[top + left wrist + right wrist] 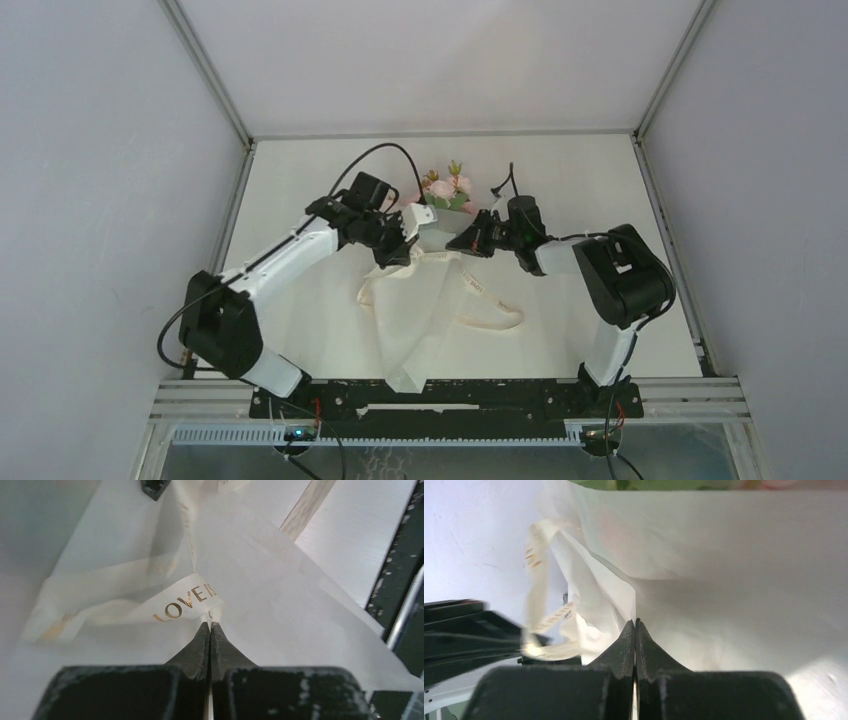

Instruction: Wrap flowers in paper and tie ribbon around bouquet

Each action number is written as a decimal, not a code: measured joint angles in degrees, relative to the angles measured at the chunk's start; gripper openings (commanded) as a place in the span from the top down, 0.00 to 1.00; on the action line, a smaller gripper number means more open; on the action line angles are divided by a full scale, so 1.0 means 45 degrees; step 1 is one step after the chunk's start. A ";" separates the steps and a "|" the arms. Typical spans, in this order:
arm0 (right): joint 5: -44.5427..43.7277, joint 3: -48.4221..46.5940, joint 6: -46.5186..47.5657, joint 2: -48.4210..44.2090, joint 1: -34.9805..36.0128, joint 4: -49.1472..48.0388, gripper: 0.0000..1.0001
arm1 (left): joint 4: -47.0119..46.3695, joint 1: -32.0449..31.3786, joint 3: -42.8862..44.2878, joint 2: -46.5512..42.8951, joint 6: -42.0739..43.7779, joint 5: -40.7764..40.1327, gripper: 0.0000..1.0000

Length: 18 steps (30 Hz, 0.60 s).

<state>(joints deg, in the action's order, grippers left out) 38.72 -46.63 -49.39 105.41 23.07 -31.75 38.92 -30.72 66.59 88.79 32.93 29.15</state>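
- Nearest the left wrist lens, the left gripper [210, 626] is pressing its jaws fully together, tips touching the lower edge of the ribbon [187, 600] where it is crossing the bouquet's paper [280, 605]. Whether any ribbon is pinched between them is not showing.
- On the bouquet's opposite side, the right gripper [634, 622] is likewise sitting closed, tips against a creased fold of the paper. A hold on anything is not clear.
- Between the two arms, the bouquet [425, 300] is lying on the bench [300, 180] with its narrow end pointing toward the arm bases. The flowers [448, 188] are poking out of its far, wide end.
- Ribbon is looping loosely around the bouquet's upper part, with a slack loop trailing onto the bench to the bouquet's right.
- Wrapping is looking done, and tying seems to be the step in hand, with no knot showing.
- Next, the move is probably calling for one gripper holding a ribbon end fast while the other is opening, catching the free tail and drawing it through. It should be gentle enough that the thin paper is not tearing or unrolling.
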 measured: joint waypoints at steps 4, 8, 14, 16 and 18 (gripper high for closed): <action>-0.0209 0.0651 0.0418 -0.0748 -0.0491 0.0695 1.00 | 0.1715 -0.0350 0.2205 -0.0743 -0.0073 0.0005 1.00; -0.0359 0.1112 0.0962 -0.1370 -0.0865 0.1336 1.00 | 0.3016 -0.0928 0.4260 -0.1234 -0.0117 -0.0384 1.00; -0.0544 0.1506 0.1506 -0.1627 -0.1399 0.2050 1.00 | 0.5066 -0.2035 0.5892 -0.1520 -0.0136 -0.1030 1.00; -0.0607 0.1564 0.1608 -0.1627 -0.1457 0.2195 1.00 | 0.5561 -0.2375 0.6105 -0.1588 -0.0141 -0.1161 1.00; -0.0651 0.1637 0.1681 -0.1627 -0.1481 0.2268 1.00 | 0.6028 -0.2749 0.6232 -0.1685 -0.0214 -0.1302 1.00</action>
<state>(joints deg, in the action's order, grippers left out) 35.79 -39.27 -41.82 98.08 16.40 -21.54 66.04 -43.09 94.63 81.21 31.97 23.29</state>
